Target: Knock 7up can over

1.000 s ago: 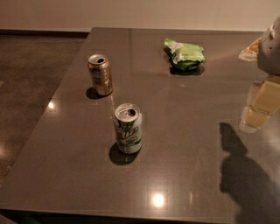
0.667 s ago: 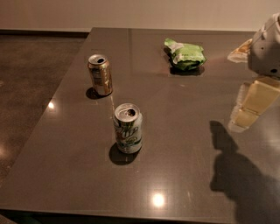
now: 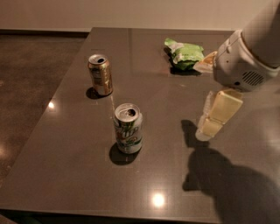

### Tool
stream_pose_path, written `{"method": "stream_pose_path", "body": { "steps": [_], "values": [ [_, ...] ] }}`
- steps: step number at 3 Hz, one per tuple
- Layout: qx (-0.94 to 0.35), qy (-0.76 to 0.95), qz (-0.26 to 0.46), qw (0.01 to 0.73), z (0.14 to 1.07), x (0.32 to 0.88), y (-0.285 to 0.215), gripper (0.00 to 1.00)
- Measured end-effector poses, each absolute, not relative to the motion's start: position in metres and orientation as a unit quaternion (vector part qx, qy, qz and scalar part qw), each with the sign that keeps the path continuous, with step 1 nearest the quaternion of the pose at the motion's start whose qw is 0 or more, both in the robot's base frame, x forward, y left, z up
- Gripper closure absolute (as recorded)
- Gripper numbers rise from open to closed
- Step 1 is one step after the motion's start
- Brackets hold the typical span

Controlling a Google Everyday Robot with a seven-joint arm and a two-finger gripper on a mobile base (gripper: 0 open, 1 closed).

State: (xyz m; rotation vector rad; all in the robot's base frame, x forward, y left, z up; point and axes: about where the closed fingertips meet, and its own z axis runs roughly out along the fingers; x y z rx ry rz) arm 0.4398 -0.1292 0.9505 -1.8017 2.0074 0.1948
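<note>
A pale wall (image 3: pixel 131 13) runs along the top of the view, with a dark baseboard beneath it and a brown polished floor (image 3: pixel 30 87) on the left. Most of the scene is taken up by a dark grey, glossy rectangular table (image 3: pixel 70 170), which carries a few small bright reflections of ceiling light.

The 7up can (image 3: pixel 128 129), a silver-white aluminium drink can with green lettering and a small red-orange mark, stands upright in the middle-left part of the table, toward the near edge. Its silver top faces up and its opening is visible. A dark shadow pools at its base on the near-left side.

Farther back and to the left stands a gold-brown aluminium can (image 3: pixel 100 74), also upright and well apart from the 7up can. A crumpled green and white snack bag (image 3: pixel 185 54) lies near the far edge of the table.

The robot's white rounded arm housing (image 3: pixel 239 63) reaches in from the upper right. Below it hangs the cream-yellow gripper (image 3: pixel 214 117), above the table's right side, well to the right of the 7up can and touching nothing. The gripper is spread fully open. Its large dark shadow (image 3: pixel 218 175) falls on the tabletop beneath it.
</note>
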Motion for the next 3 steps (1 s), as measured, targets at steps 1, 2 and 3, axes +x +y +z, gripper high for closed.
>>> {"method": "stream_pose_path", "body": {
  "steps": [1,2,3],
  "values": [
    [-0.663,0.704,0.093,0.235,0.931,0.436,-0.090,0.00],
    [-0.668,0.691,0.115,0.250,0.915,0.438,-0.059,0.00],
    [-0.664,0.685,0.152,0.257,0.905,0.440,-0.034,0.00]
  ]
}}
